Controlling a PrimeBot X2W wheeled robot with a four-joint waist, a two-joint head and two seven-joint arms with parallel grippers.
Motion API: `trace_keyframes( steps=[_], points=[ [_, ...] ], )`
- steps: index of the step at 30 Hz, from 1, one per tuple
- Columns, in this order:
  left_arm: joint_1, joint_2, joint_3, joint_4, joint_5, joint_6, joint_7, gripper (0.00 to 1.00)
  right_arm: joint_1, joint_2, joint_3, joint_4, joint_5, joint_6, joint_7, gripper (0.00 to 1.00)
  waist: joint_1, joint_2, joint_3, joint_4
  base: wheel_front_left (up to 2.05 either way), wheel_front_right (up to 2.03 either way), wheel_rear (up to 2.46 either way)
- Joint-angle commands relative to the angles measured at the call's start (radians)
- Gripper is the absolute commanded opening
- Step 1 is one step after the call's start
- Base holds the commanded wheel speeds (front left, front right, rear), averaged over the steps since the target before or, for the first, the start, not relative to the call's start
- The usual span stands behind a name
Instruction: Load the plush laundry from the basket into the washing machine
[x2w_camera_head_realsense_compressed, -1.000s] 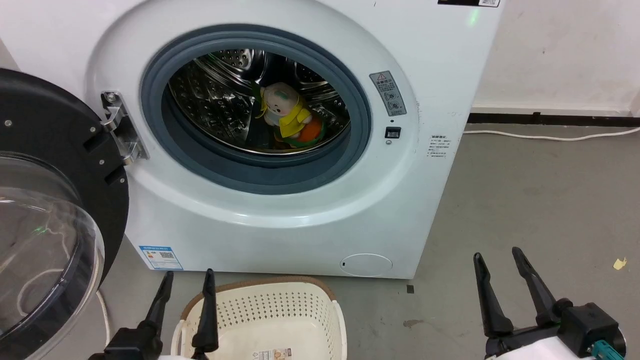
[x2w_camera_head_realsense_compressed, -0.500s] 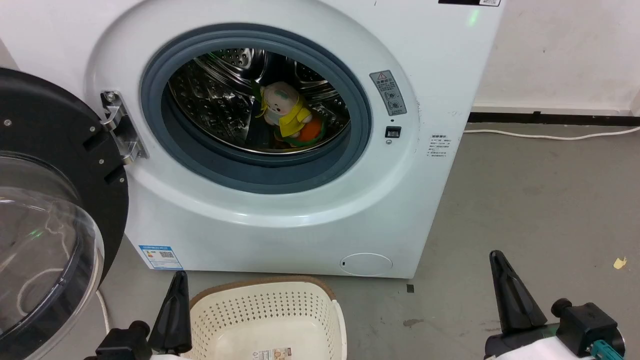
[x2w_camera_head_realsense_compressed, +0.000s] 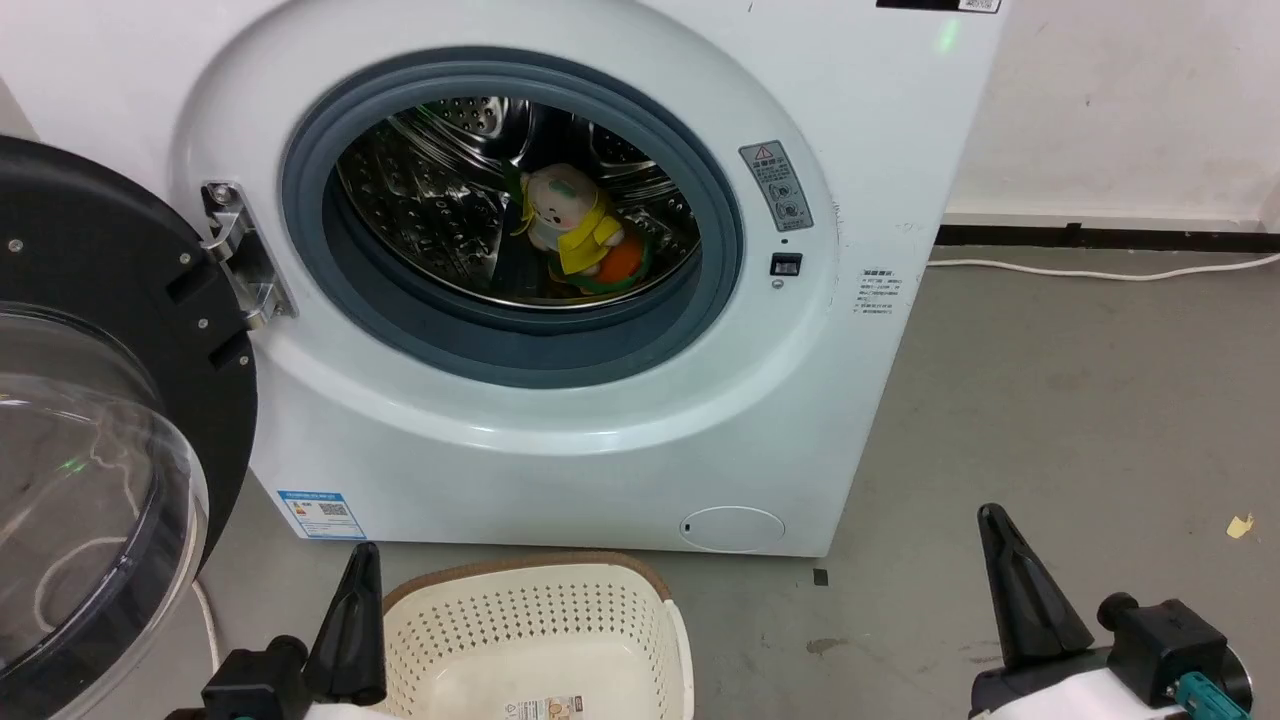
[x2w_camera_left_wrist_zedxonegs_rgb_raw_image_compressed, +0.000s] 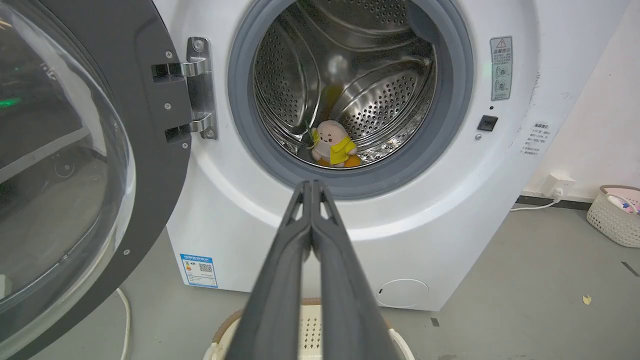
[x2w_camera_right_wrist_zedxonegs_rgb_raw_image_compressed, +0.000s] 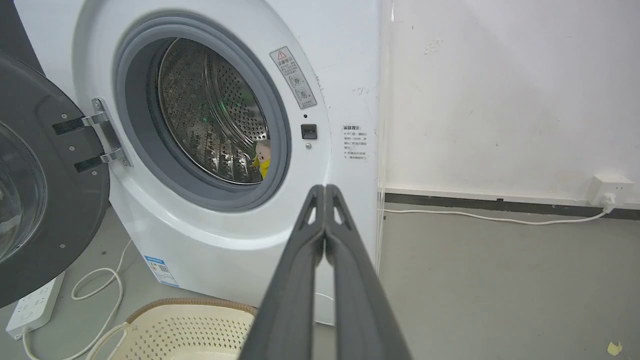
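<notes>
The left gripper (x2w_camera_head_realsense_compressed: 363, 555) is closed, its two fingers pressed flat against each other. In the head view it stands at the lower left, just beside the left end of the basket (x2w_camera_head_realsense_compressed: 520, 566). The right gripper (x2w_camera_head_realsense_compressed: 990, 515) is closed in the same way, finger against finger. It is at the lower right, above the grey floor (x2w_camera_head_realsense_compressed: 1080, 420) and well apart from the basket.

The basket stands on the floor directly in front of the washer (x2w_camera_head_realsense_compressed: 560, 470), near its lower panel. A paper label (x2w_camera_head_realsense_compressed: 545, 708) lies on the bottom of the basket.

The door (x2w_camera_head_realsense_compressed: 95, 300) of the washer is swung fully open to the left, and it hangs on a metal hinge (x2w_camera_head_realsense_compressed: 240, 255). The grey seal (x2w_camera_head_realsense_compressed: 510, 350) rings the open mouth.

Behind the seal, the doll (x2w_camera_head_realsense_compressed: 575, 230) lies inside the drum (x2w_camera_head_realsense_compressed: 420, 200) — low, on the steel wall, a little right of the middle. Its pale head is up, its yellow top is below the head, and its orange bottom is to the lower right. The left wrist view shows the doll (x2w_camera_left_wrist_zedxonegs_rgb_raw_image_compressed: 334, 149) straight beyond the fingertips, deep in the drum. In the right wrist view it is a small yellow patch (x2w_camera_right_wrist_zedxonegs_rgb_raw_image_compressed: 262, 159) at the right edge of the seal.

Behind the washer, a white cable (x2w_camera_head_realsense_compressed: 1100, 270) runs along the foot of the wall.
</notes>
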Motion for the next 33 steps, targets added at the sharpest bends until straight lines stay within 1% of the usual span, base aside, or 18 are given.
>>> trace_keyframes(
  steps=[1, 33],
  points=[
    [-0.014, -0.004, 0.002, -0.003, 0.008, 0.002, 0.006, 0.0, -0.008, 0.0, -0.003, -0.004, -0.007, 0.0, 0.007, 0.0, 0.0, 0.0, 0.0, 0.0, 0.0, 0.0, 0.0],
    [-0.038, -0.01, 0.006, -0.009, 0.061, 0.006, 0.07, 0.0, -0.021, 0.001, -0.017, -0.01, -0.047, 0.0, 0.07, 0.0, 0.0, 0.0, -0.001, -0.001, 0.0, 0.0, 0.0]
  ],
)
